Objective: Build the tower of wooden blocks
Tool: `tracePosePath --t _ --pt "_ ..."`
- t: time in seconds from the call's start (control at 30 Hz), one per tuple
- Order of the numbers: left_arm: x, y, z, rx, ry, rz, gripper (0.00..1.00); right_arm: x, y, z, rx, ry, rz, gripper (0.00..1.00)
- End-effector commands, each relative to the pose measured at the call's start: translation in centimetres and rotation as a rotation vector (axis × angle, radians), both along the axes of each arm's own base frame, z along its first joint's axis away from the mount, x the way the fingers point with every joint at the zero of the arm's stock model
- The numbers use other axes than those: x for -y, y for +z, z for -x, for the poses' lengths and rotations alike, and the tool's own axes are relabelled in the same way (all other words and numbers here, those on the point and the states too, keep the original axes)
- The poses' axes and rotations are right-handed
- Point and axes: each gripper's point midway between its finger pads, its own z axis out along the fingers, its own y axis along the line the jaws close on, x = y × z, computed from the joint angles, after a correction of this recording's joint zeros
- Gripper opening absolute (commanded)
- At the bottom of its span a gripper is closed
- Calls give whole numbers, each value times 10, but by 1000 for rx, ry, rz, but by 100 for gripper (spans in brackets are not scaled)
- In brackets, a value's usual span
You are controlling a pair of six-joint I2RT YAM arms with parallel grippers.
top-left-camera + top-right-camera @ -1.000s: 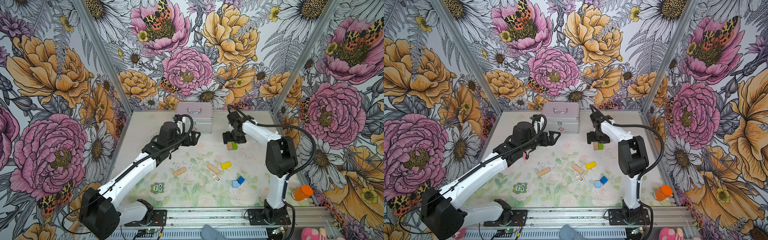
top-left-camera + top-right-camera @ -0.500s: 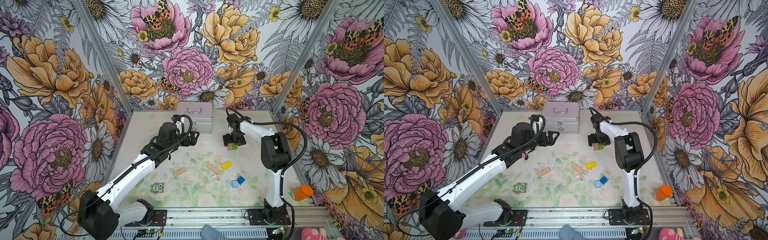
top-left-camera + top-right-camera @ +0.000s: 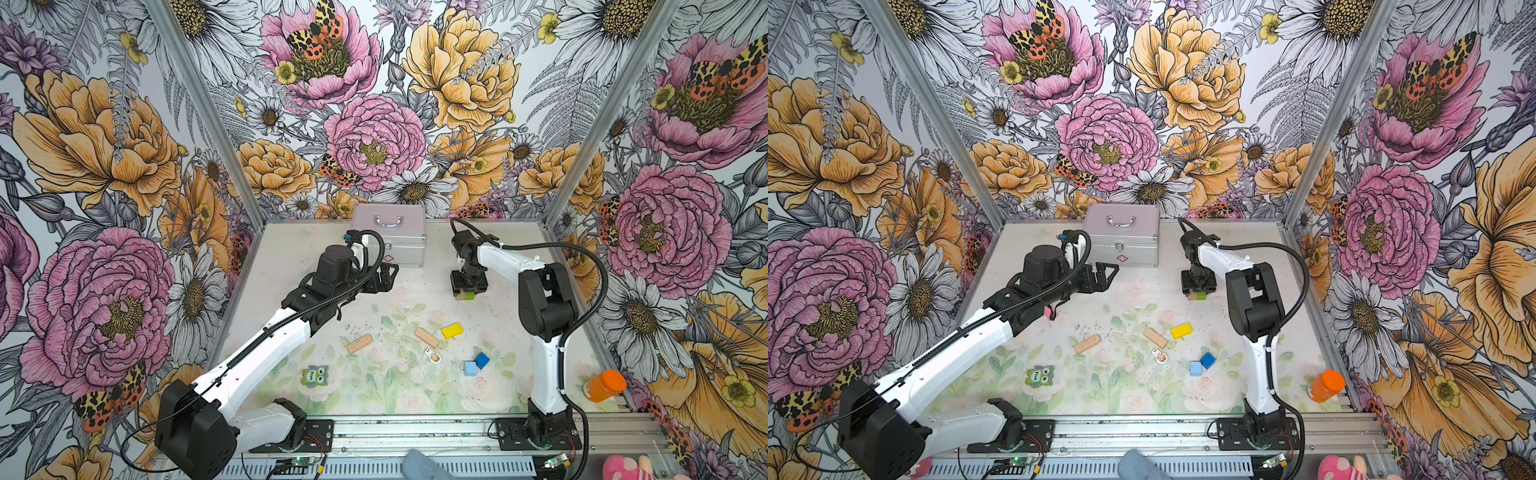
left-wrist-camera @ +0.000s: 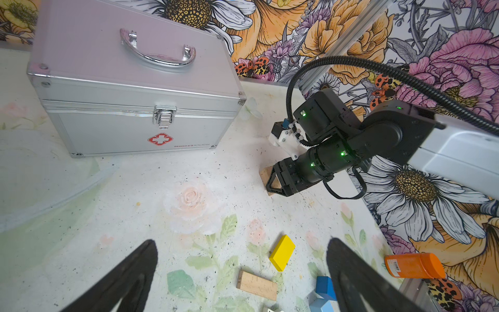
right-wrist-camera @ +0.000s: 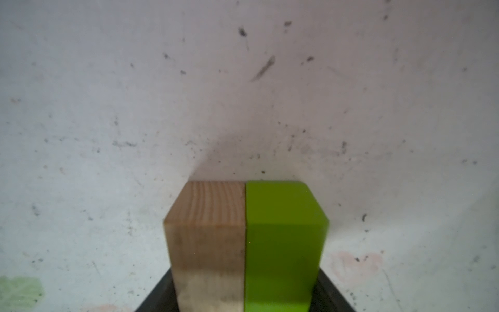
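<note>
A tan block (image 5: 208, 229) and a green block (image 5: 283, 229) stand side by side on the mat, pressed together. My right gripper (image 3: 468, 290) points straight down over them, with a black finger against each outer side, shut on the pair. Both blocks peek out under it as tan (image 3: 1192, 296) and green (image 3: 1201, 296). My left gripper (image 3: 388, 276) hovers open and empty in front of the case; its fingers (image 4: 140, 270) frame loose blocks. Loose on the mat are a yellow block (image 3: 452, 331), two tan bricks (image 3: 427, 337) (image 3: 359, 343), a dark blue cube (image 3: 482, 360) and a light blue cube (image 3: 470, 368). No tower stands.
A silver metal case (image 3: 388, 237) sits at the back middle, left of the right gripper. An owl figure piece (image 3: 314, 376) and a small cartoon piece (image 3: 432, 355) lie on the mat. An orange bottle (image 3: 604, 385) lies at the front right edge.
My right gripper has come down over the tan and green blocks and closed in on them, and the arm's elbow has swung. The left arm has barely moved.
</note>
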Motion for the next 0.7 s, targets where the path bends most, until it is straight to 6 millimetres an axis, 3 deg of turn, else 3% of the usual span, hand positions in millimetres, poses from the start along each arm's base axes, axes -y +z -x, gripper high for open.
tracePosePath --t 0.0,0.4,0.5,0.67 --pt "-4 8 3 23 6 -7 99 9 1 -2 13 -32 31 47" --pt "-4 9 5 28 -8 -8 99 16 8 3 20 -63 25 50" --pt "-4 10 4 32 -11 -5 99 13 10 1 25 -67 11 57" --pt "-7 11 1 38 -5 -14 99 8 20 -4 44 -73 -29 78"
